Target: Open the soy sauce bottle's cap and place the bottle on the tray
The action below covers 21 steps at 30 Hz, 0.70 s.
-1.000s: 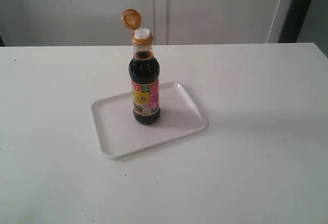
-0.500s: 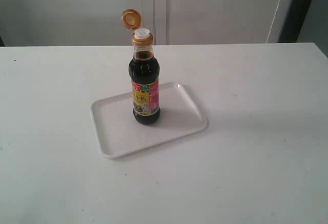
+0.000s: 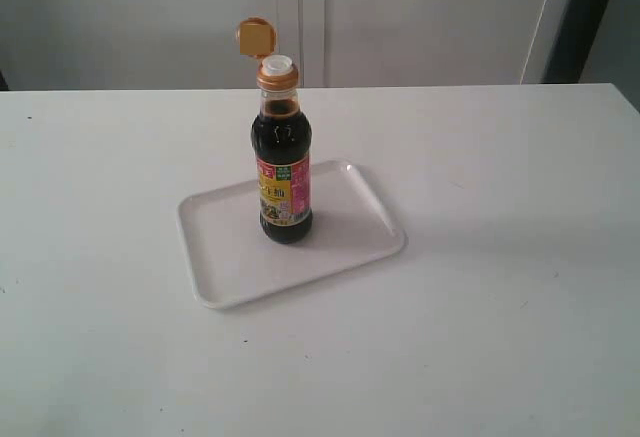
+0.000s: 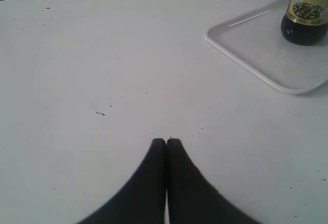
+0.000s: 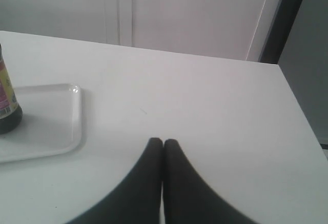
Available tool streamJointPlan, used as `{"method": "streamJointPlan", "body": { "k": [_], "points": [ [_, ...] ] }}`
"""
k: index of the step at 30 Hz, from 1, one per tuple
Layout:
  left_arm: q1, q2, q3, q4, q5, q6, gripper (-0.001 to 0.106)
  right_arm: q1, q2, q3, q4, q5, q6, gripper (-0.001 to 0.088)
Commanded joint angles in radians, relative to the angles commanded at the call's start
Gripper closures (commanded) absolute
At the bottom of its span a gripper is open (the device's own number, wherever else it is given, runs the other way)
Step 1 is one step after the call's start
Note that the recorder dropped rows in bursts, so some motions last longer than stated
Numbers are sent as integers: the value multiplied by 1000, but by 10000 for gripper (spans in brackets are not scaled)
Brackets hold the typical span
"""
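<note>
The soy sauce bottle stands upright on the white tray in the middle of the table. Its orange-brown cap is flipped back on its hinge, and the white spout is bare. Neither arm shows in the exterior view. In the left wrist view my left gripper is shut and empty over bare table, well away from the bottle and tray. My right gripper is also shut and empty, apart from the tray and the bottle's base.
The white table stretches wide on all sides of the tray. A pale wall with a panel seam stands behind its far edge. A dark vertical strip rises at the back right.
</note>
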<state>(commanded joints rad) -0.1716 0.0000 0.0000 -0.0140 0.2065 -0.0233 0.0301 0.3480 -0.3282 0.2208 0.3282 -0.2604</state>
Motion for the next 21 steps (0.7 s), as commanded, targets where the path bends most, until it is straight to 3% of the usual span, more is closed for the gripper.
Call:
{"method": "streamJointPlan", "body": {
  "k": [4, 13, 21],
  "points": [
    [0, 0, 0, 0, -2, 0, 1053, 0, -53, 4, -90, 12, 161, 868],
    [0, 0, 0, 0, -2, 0, 1053, -2, -183, 5, -153, 123, 260, 868],
    [0, 0, 0, 0, -2, 0, 1053, -2, -300, 169, -154, 90, 260, 868]
  ]
}}
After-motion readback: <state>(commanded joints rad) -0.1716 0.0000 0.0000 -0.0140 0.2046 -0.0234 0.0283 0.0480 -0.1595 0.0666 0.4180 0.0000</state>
